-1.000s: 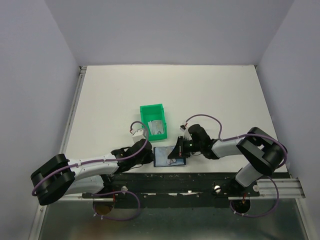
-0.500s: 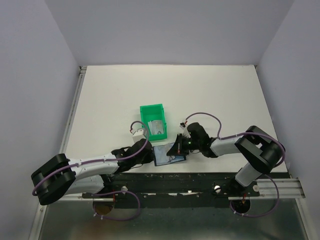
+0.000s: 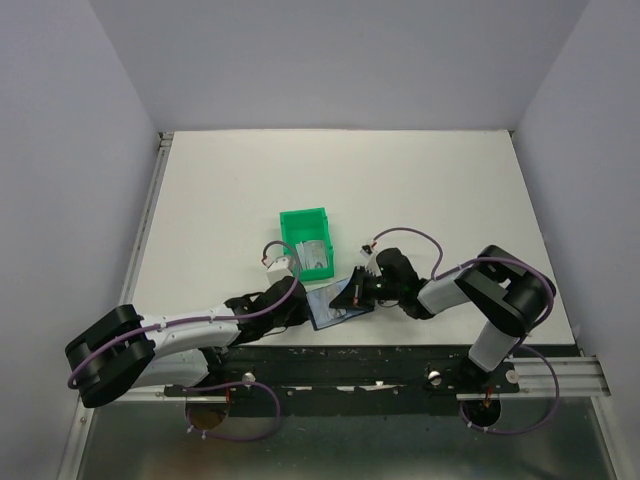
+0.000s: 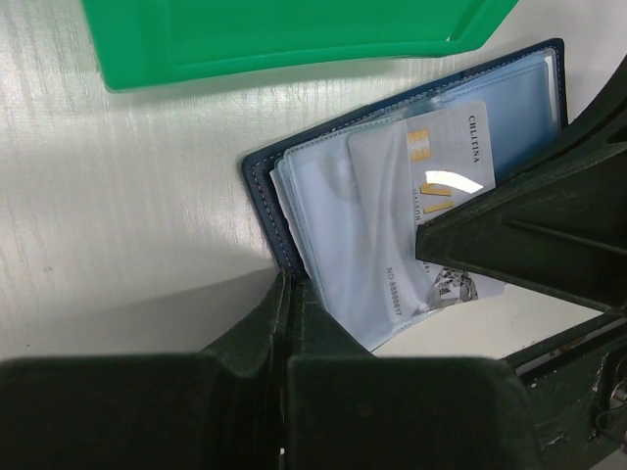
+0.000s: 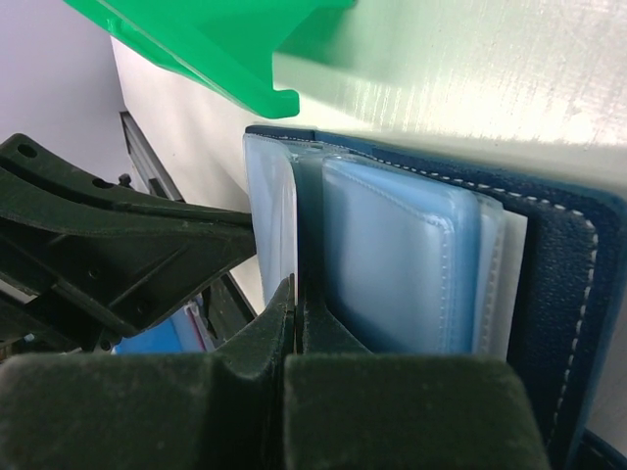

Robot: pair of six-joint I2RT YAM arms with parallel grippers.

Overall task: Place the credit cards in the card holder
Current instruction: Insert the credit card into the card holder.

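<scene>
The card holder (image 4: 269, 191) lies open and tilted just in front of the green bin, its navy cover (image 5: 568, 294) and clear sleeves showing. My left gripper (image 4: 289, 286) is shut on the left edge of its cover. A pale grey credit card (image 4: 446, 147) with a gold chip sits partly under a clear sleeve. My right gripper (image 5: 296, 286) is shut on that card's exposed side, reaching in from the right (image 3: 352, 296). Another pale credit card (image 3: 314, 254) leans inside the bin. The card holder (image 3: 333, 305) sits between the two grippers, the left gripper (image 3: 306, 310) on its left.
The green bin (image 3: 305, 238) stands directly behind the card holder, its wall (image 4: 284, 39) close above it and its rim (image 5: 211, 44) near my right fingers. The table's near edge and a black rail (image 3: 400, 352) run just in front.
The card holder has turned and tilted counter-clockwise, its right side lifted toward the bin. My right gripper has shifted slightly left and back with the card. Both grippers stay shut.
</scene>
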